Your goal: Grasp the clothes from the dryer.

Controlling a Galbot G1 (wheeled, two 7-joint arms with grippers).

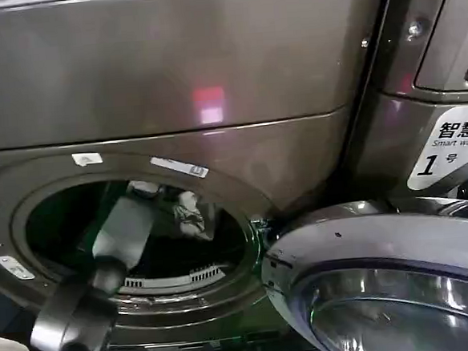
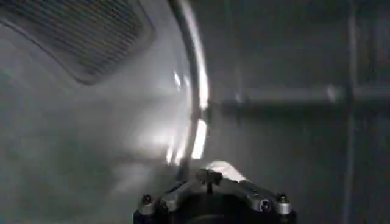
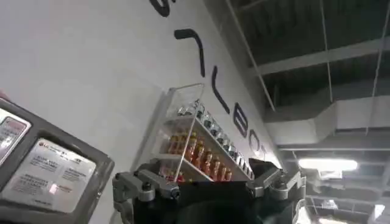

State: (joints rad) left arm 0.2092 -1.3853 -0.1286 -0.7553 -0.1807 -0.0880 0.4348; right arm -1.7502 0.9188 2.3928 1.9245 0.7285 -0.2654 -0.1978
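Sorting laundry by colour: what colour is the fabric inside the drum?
Light grey-white clothes, best in the head view.

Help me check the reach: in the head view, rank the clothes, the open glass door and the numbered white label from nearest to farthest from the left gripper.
The left gripper is inside the dryer drum.
1. The clothes: in the drum, just right of it.
2. The glass door: swung open, lower right.
3. The white label: far right, on the neighbouring machine.
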